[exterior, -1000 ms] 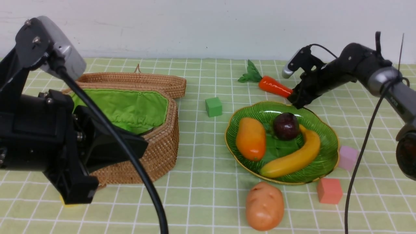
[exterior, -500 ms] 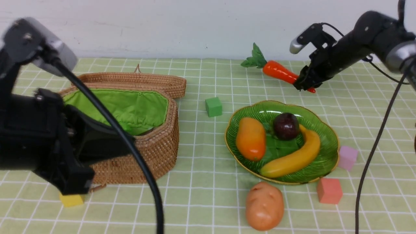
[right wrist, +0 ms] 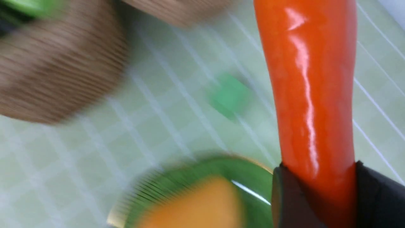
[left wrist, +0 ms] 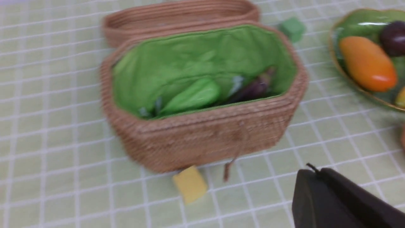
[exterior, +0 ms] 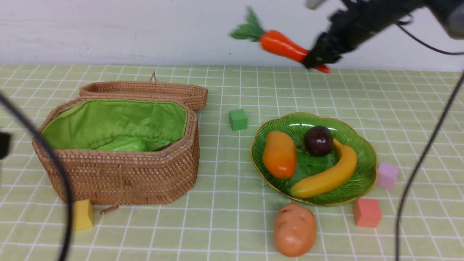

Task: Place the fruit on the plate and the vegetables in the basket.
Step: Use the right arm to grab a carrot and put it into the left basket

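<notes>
High above the table's far side, my right gripper is shut on the thin end of the orange-red carrot, whose green leaves point left. On the green plate lie the mango, the mangosteen and the banana. The wicker basket stands open at the left; inside are the light green gourd and the eggplant. The brown potato rests in front of the plate. My left gripper is shut and empty, high above the table.
Small cubes lie about: green between basket and plate, yellow at the basket's front left corner, pink and salmon right of the plate. The basket's lid lies behind it. A black cable hangs at the left.
My right gripper lifted the carrot off the table and carried it up and leftward. My left arm drew back out of the front view, uncovering the basket.
</notes>
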